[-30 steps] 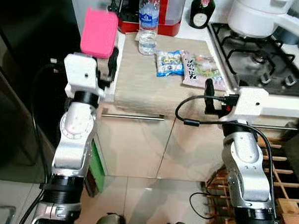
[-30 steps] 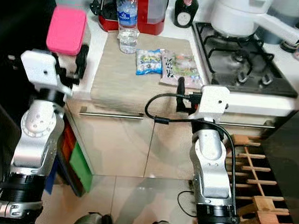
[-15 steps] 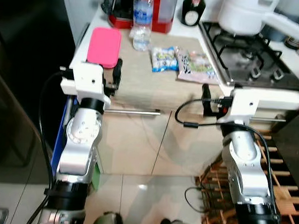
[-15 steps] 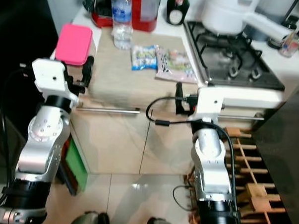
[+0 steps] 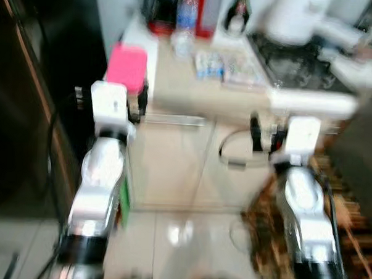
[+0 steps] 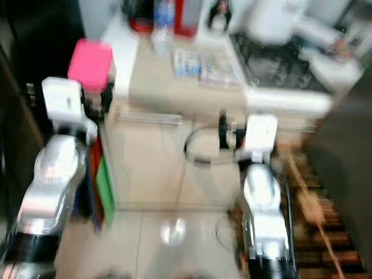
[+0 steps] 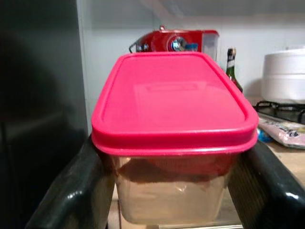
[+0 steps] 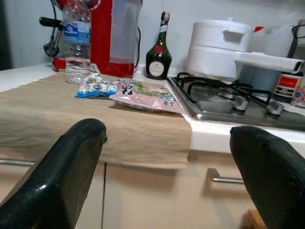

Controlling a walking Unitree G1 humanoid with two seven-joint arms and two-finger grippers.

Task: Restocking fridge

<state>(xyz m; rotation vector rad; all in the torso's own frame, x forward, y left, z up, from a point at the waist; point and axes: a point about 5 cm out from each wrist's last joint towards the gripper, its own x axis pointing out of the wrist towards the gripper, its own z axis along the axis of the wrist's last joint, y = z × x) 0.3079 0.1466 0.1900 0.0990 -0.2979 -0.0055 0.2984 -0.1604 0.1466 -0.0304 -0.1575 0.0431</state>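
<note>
Container: pink-lidded clear box [image 7: 174,124], level, lid up, long axis running away from my wrist toward 12 o'clock.
Position: raised at the counter's [image 8: 95,129] left edge.
Left gripper [image 7: 167,191]: fingers clamped on the box's sides.
Right gripper [image 8: 167,171]: fingers wide apart, empty, facing the counter.

White pot [image 8: 224,45] on stove [image 8: 228,102]

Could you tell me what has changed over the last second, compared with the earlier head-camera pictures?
The counter now sits further off and the head views are blurred, so the robot seems to be backing away. The left gripper still clamps the clear plastic box with the pink lid, carried off the counter. The right gripper stays open. The water bottle and two snack packets remain on the beige mat.
</note>
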